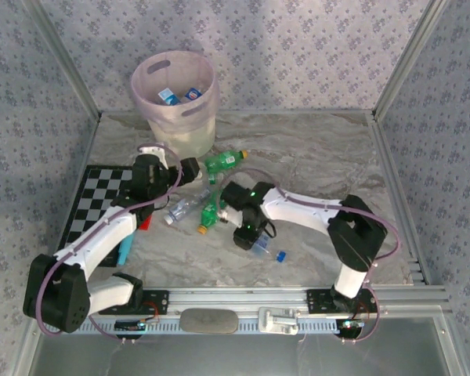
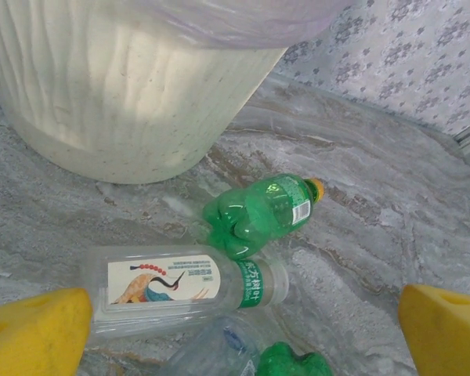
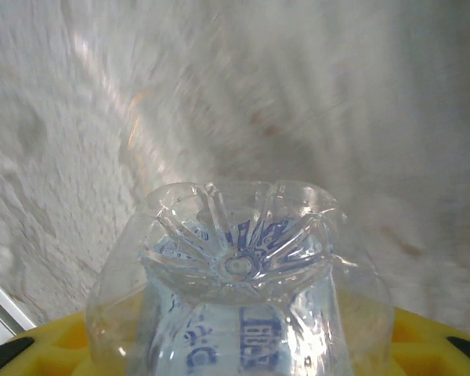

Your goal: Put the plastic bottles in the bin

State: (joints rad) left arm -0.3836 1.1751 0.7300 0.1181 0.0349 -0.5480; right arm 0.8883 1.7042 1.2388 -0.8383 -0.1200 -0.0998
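Note:
My right gripper is shut on a clear plastic bottle with blue print, its ribbed base facing the wrist camera. From above, that bottle's blue cap sticks out near the table's front. My left gripper hangs open over a cluster of bottles beside the pale pink bin. The cluster holds a green bottle with a yellow cap, a clear crane-label bottle, and another green one. Two blue-and-white items lie inside the bin.
A checkerboard mat lies at the left under the left arm. A small red block and a cyan stick sit by its right edge. Metal frame posts and patterned walls close in the table; an aluminium rail runs along the front.

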